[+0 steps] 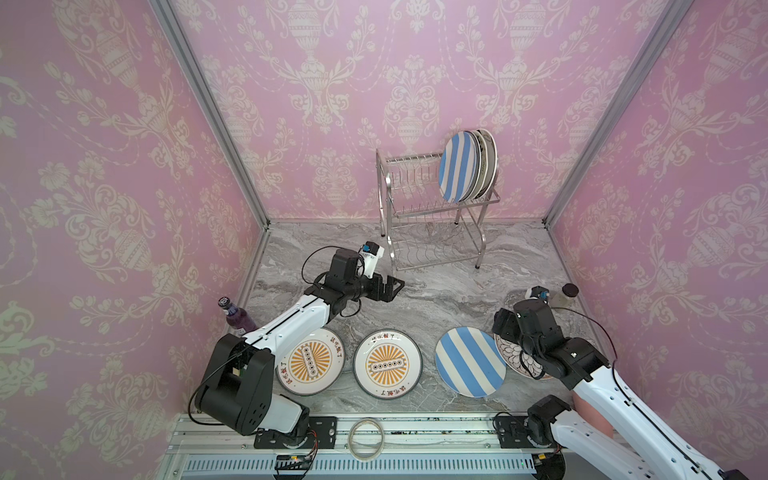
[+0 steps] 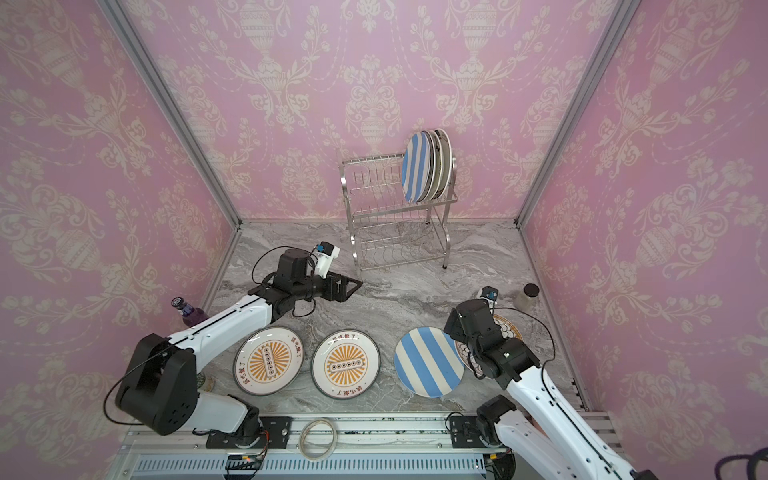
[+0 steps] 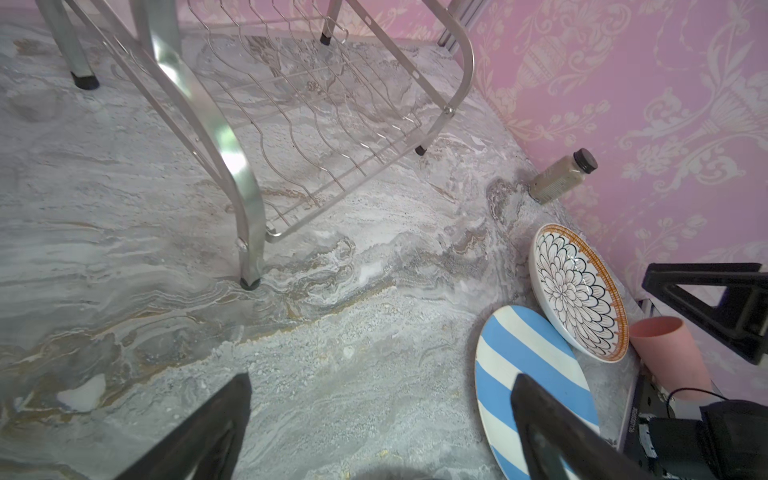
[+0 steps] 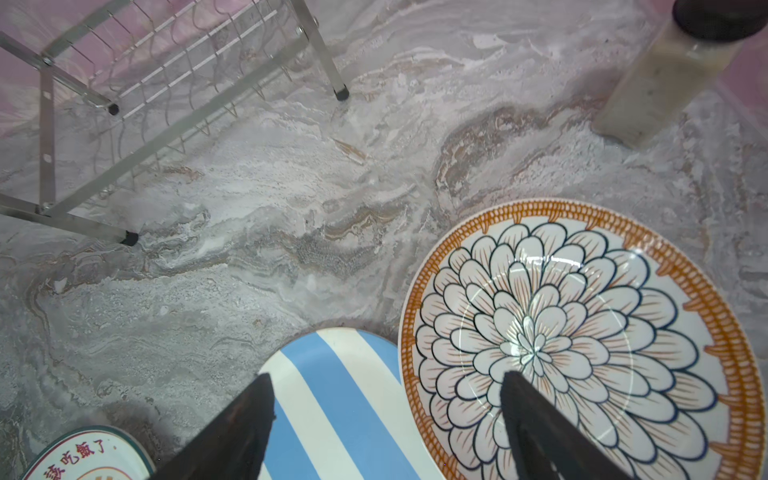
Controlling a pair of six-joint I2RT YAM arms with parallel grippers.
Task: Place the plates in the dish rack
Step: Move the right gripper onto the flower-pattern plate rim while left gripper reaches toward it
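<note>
The dish rack (image 1: 390, 195) (image 2: 351, 195) stands at the back of the marble table. At the right end of its upper shelf a blue-white striped plate (image 1: 457, 166) stands upright, with other plates (image 1: 487, 160) behind it. Flat near the front edge lie two orange sunburst plates (image 1: 311, 360) (image 1: 387, 363), a striped plate (image 1: 469, 361) (image 4: 332, 395) and a petal-patterned plate (image 4: 582, 332) (image 3: 577, 291) that overlaps its rim. My right gripper (image 4: 386, 378) (image 1: 501, 327) hovers open over where those two meet, holding nothing. My left gripper (image 3: 382, 382) (image 1: 392, 286) is open and empty above bare marble in front of the rack.
A purple bottle (image 1: 233, 316) stands at the left wall and a jar with a black lid (image 1: 567, 293) at the right wall. A pink cup (image 3: 665, 353) sits beside the petal plate. A tape ring (image 1: 365, 438) lies on the front rail.
</note>
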